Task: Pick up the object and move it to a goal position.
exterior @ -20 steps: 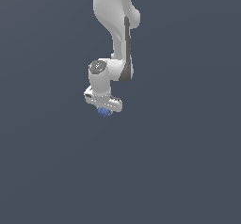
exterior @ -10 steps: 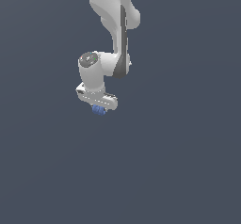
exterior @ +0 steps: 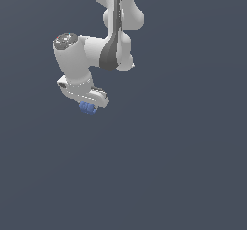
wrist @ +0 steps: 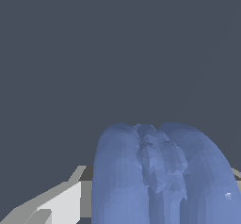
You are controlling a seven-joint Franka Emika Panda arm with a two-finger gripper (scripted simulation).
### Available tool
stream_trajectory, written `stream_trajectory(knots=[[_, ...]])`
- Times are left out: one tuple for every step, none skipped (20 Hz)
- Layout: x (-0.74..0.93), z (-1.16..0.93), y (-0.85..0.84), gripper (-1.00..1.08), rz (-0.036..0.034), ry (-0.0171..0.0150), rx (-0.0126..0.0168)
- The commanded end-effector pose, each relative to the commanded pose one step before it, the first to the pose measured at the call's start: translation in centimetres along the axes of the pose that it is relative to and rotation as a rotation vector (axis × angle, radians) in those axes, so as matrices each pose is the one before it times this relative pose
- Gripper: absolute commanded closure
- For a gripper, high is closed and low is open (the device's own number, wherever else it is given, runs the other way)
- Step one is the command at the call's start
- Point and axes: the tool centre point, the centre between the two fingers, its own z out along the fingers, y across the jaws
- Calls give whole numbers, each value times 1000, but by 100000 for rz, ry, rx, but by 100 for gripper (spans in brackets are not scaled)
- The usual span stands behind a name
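The object (exterior: 87,108) is a tiny blue, ridged lump tucked under the white gripper (exterior: 89,106), which is shut on it in the exterior view. The arm reaches down from the top of that view, and the hand sits toward the exterior view's left. In the wrist view the object (wrist: 160,176) fills much of the picture as a blue, lumpy, grooved mass, with a white fingertip (wrist: 59,204) showing beside it. The other finger is mostly hidden behind the object.
A plain dark grey-blue ground (exterior: 183,166) surrounds the arm on all sides. No other objects, containers or edges show in either view.
The hand has moved up and toward the exterior view's left, carrying the blue object with it. The wrist has swung further out from the upper arm.
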Motion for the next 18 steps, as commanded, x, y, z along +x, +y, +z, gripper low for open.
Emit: stream_trajectory(knots=[[1140,-2028,859,108,-53,-95,-23],[420,-695,295,108,0,0,0],[395,-646,273,108,0,0,0],[370,-598,253,108,0,0,0],[350,-531,199,108,-60,-31,15],[319,-501,211,108,0,0,0],[293,-454,191,108,0,0,0],[267,-407,170,108,0,0,0],[241,-360,151,108,0,0,0],[214,-314,131,108,0,0,0],[187,-271,113,108,0,0,0],[161,-230,95,108,0,0,0],[136,-191,79,108,0,0,0],[111,-153,63,108,0,0,0],[86,-118,48,108,0,0,0],[61,-83,34,108,0,0,0],[37,-50,20,108,0,0,0],[12,-16,7,108,0,0,0]])
